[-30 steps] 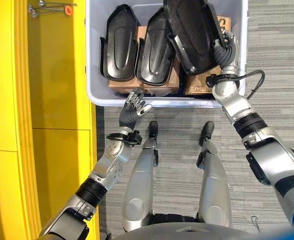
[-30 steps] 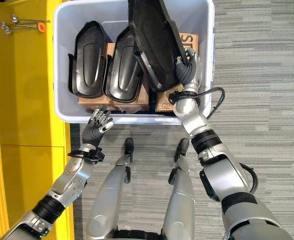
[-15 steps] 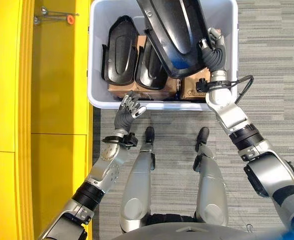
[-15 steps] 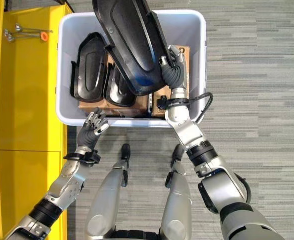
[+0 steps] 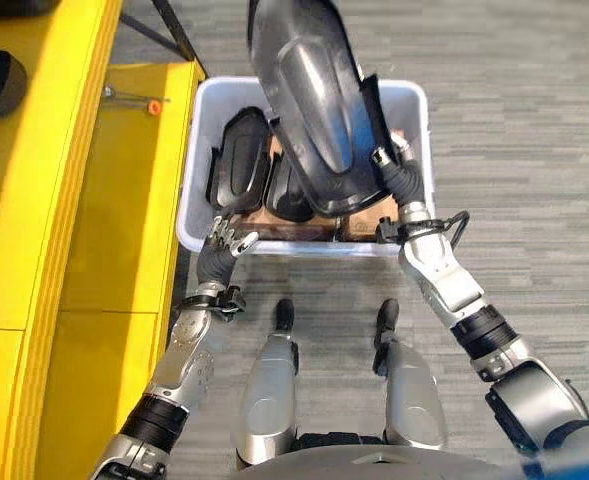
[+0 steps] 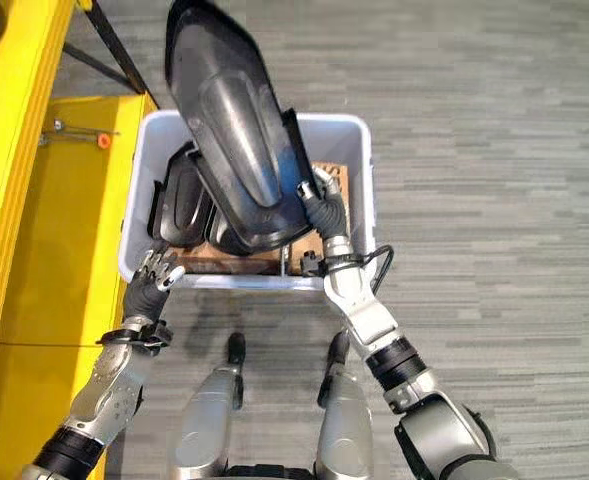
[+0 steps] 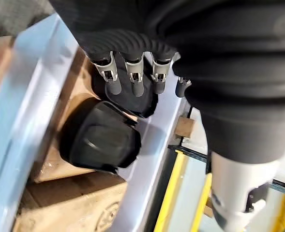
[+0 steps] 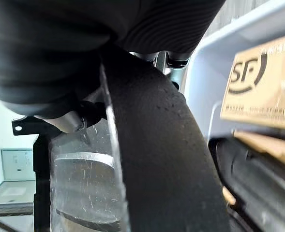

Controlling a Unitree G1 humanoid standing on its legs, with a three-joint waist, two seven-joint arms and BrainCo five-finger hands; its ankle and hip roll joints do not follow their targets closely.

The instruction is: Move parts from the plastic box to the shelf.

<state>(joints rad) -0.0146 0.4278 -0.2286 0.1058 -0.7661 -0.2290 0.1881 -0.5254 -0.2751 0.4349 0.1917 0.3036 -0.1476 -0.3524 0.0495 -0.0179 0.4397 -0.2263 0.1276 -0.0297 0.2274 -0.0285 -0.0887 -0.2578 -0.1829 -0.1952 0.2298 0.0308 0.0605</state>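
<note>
A large black part (image 5: 314, 110) is held clamped in the right hand (image 5: 392, 180) above the plastic box (image 5: 408, 100), the left hand (image 5: 220, 250) hangs relaxed at its near rim, and carrying to the yellow shelf (image 5: 104, 200) is judged next.

Plastic box (image 5: 194, 190) right of the shelf (image 5: 84, 190) (two parts (image 5: 236, 172) inside, on cartons (image 5: 274, 215)).
</note>
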